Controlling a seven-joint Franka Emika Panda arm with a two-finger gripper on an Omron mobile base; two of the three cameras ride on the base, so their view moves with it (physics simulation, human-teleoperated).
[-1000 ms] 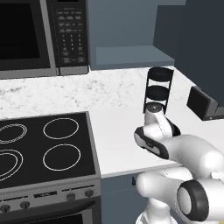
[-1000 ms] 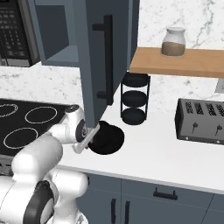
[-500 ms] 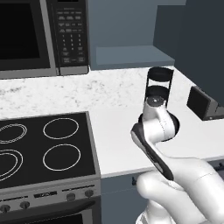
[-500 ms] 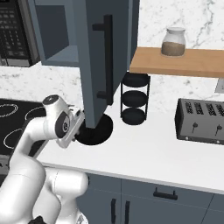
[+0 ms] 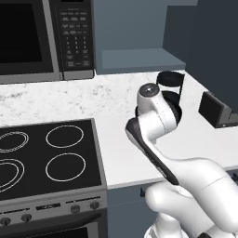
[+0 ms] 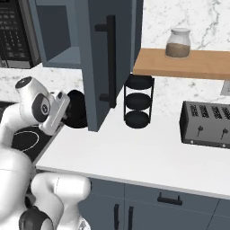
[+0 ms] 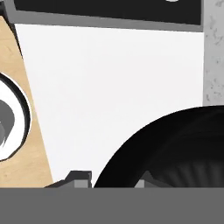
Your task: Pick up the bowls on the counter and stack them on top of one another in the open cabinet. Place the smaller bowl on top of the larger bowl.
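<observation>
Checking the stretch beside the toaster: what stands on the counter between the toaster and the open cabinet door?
In the right base view, the black wire stand stands between the toaster and the cabinet door.

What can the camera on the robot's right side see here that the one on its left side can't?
The right base view takes in a wooden shelf carrying a glass jar, plus the handle side of the open cabinet door. The left base view takes in the black cooktop and more of the microwave. Both share the white counter, the black wire stand, the toaster, the cabinet and a black bowl held up off the counter by the arm.
</observation>
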